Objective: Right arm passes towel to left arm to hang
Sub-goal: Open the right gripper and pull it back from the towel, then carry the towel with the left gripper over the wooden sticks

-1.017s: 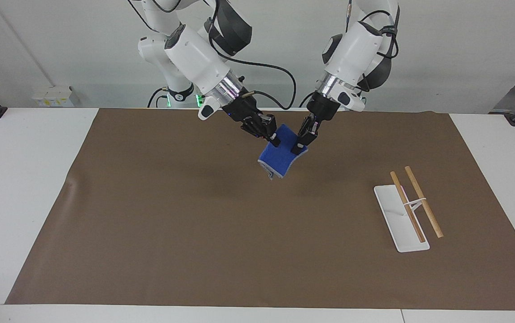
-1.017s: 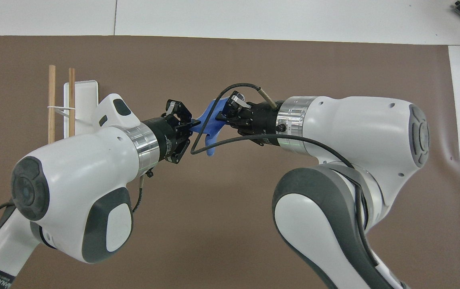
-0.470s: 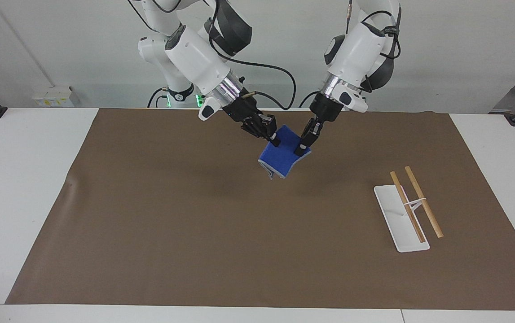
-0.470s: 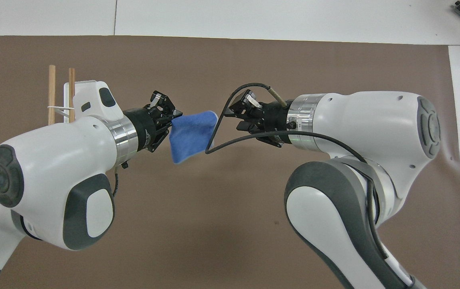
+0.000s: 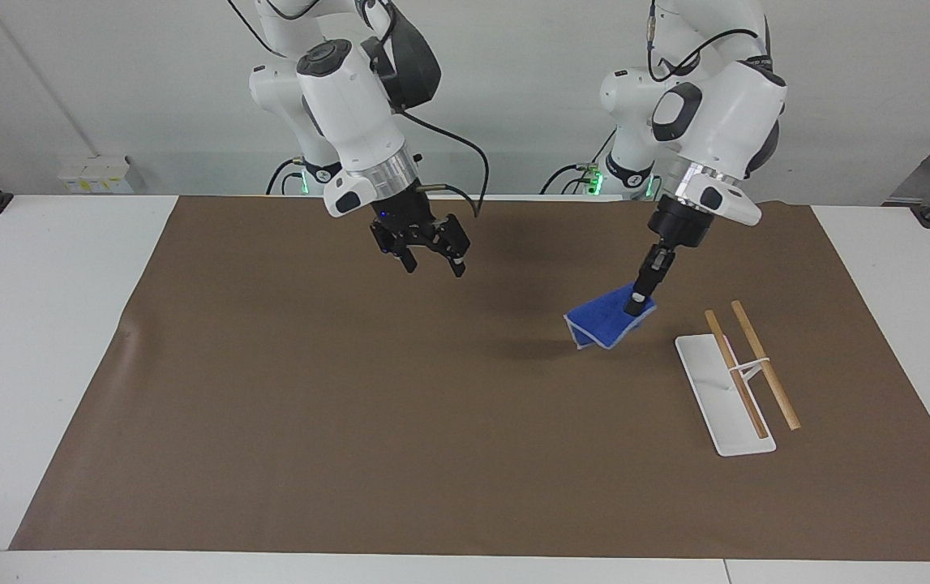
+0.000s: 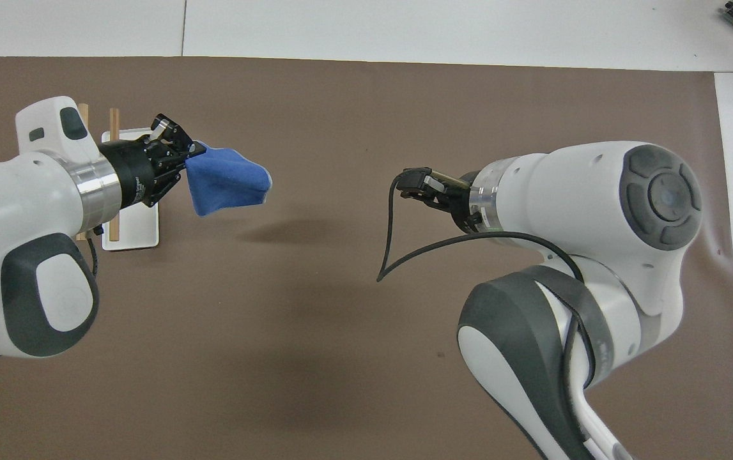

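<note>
The bright-blue towel point(image 5: 606, 321) hangs folded from my left gripper point(image 5: 637, 306), which is shut on its upper corner and holds it in the air over the mat, close beside the rack. In the overhead view the towel point(image 6: 225, 181) droops from the left gripper point(image 6: 188, 155). My right gripper point(image 5: 432, 259), with a small blue light above it, is open and empty, raised over the mat near the robots' edge. In the overhead view the right gripper point(image 6: 414, 186) shows beside its own wrist.
A white rack point(image 5: 722, 395) with two wooden rails point(image 5: 763, 362) stands on the brown mat point(image 5: 351, 422) toward the left arm's end; it also shows in the overhead view point(image 6: 131, 223), partly covered by the left wrist. White table point(image 5: 43, 324) surrounds the mat.
The right gripper let go of the towel, opened and drew back toward its own side. The left gripper carried the towel away toward the rack.
</note>
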`<state>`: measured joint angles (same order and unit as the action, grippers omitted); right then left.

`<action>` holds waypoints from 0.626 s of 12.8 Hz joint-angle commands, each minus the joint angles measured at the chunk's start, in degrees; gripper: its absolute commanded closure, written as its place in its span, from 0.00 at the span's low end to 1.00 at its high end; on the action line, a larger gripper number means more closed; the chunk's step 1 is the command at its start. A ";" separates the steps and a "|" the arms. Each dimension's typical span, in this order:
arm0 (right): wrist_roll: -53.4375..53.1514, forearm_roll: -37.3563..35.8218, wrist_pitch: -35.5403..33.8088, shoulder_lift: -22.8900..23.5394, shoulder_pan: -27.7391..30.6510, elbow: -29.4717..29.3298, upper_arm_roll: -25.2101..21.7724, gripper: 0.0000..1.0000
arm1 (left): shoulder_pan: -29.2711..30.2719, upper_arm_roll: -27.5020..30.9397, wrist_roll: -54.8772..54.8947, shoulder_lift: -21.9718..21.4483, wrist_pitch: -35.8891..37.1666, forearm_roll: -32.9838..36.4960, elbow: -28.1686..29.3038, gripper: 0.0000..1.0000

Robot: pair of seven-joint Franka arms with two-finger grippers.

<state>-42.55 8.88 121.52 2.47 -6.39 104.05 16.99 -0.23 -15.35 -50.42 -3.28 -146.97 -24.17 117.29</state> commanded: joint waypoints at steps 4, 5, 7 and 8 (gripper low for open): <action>12.11 -6.94 -9.54 -4.84 5.15 1.59 0.24 0.00 | -2.06 11.03 10.43 3.62 2.90 9.72 -4.77 1.00; 14.49 -6.94 -9.89 -4.85 6.03 1.33 0.24 0.00 | -1.97 11.82 10.52 5.03 2.83 11.32 -6.00 1.00; 19.94 -6.94 -10.95 -4.85 7.87 0.72 0.24 0.00 | -1.97 13.75 12.17 6.36 2.39 11.69 -6.89 1.00; 22.31 -6.94 -12.00 -4.76 8.49 -0.07 0.24 0.00 | -1.79 14.29 13.41 6.71 2.30 11.69 -6.72 1.00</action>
<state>-24.32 2.95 111.21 -1.34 0.59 104.09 16.83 -0.84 -3.19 -38.99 1.80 -145.52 -13.60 112.24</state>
